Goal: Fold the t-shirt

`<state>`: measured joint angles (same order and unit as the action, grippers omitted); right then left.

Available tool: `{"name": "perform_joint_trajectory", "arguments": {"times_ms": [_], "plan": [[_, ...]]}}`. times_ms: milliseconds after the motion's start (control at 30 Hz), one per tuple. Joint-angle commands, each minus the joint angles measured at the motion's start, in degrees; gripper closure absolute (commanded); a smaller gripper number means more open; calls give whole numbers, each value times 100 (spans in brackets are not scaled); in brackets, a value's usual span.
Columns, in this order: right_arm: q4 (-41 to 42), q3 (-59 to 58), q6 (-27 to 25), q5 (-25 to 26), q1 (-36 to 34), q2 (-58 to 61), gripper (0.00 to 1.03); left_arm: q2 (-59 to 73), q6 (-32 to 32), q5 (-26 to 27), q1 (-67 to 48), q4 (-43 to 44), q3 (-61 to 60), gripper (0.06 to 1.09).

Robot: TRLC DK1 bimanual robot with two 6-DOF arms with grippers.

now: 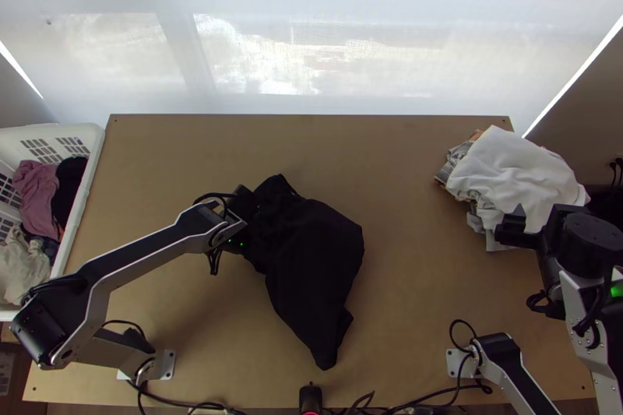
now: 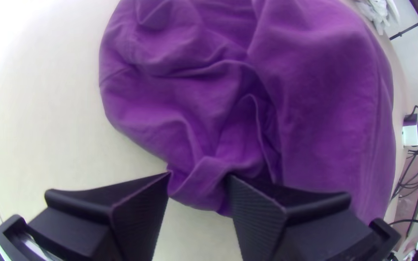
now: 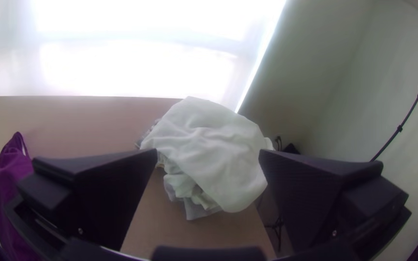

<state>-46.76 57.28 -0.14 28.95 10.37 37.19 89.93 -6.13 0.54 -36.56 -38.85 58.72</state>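
The black t-shirt (image 1: 319,259) lies bunched on the bench (image 1: 156,174), the left claw (image 2: 199,175) at its ten o'clock edge, spread around a crumple. The right claw (image 3: 208,151) gapes near the white cloth (image 1: 514,174) at two o'clock. Likely flattening before folding; next, pinch that edge and draw it out.

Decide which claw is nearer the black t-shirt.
Left. The left claw is at an edge of the black t-shirt; the right claw is well away, by the white cloth.
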Motion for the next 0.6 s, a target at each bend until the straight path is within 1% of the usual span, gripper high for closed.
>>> {"name": "perform_joint_trajectory", "arguments": {"times_ms": [0,33,67,200,267,333,433,567], "plan": [[-17,12,-153,5,26,60,5,262,147,34,-9,413,17,84],[-8,12,-153,5,53,78,5,253,191,34,-9,449,43,98],[9,12,-144,5,105,104,5,253,244,34,-9,422,87,105],[124,20,-100,-3,334,298,5,-19,244,26,61,123,342,105],[141,38,-91,-3,633,535,5,-178,253,17,140,-52,597,105],[141,64,-100,-3,967,799,5,-292,288,17,281,-237,896,105],[168,214,-12,-3,1222,1247,5,-476,297,17,571,-457,1344,105],[414,539,49,5,1477,1686,5,-775,332,17,966,-641,1836,105]]}}
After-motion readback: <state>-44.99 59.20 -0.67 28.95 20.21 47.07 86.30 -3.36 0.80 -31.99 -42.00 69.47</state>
